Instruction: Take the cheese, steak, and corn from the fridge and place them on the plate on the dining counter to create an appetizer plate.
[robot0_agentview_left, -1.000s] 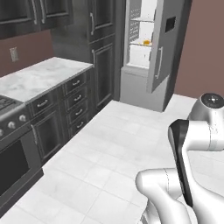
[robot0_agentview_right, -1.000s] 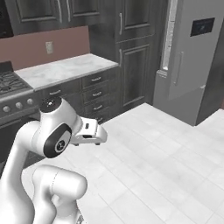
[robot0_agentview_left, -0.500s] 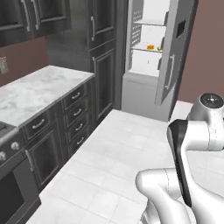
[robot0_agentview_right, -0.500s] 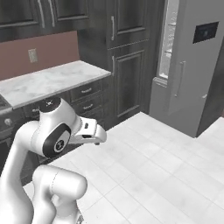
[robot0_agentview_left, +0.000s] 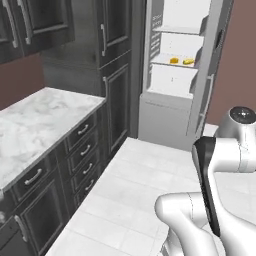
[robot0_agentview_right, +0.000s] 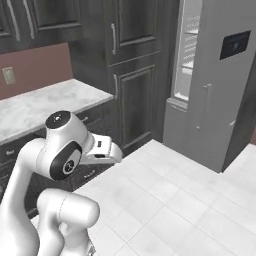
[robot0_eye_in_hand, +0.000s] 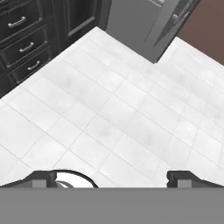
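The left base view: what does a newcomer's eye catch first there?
The open fridge stands ahead, past the dark cabinets, its white inside bright. Two small yellow-orange foods lie on a middle shelf. The white arm fills the lower right corner, over a pale tiled floor.

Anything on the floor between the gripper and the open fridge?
No. In the hand view the gripper is open over bare white floor tiles running up to the fridge. The left base view shows the same bare floor before it.
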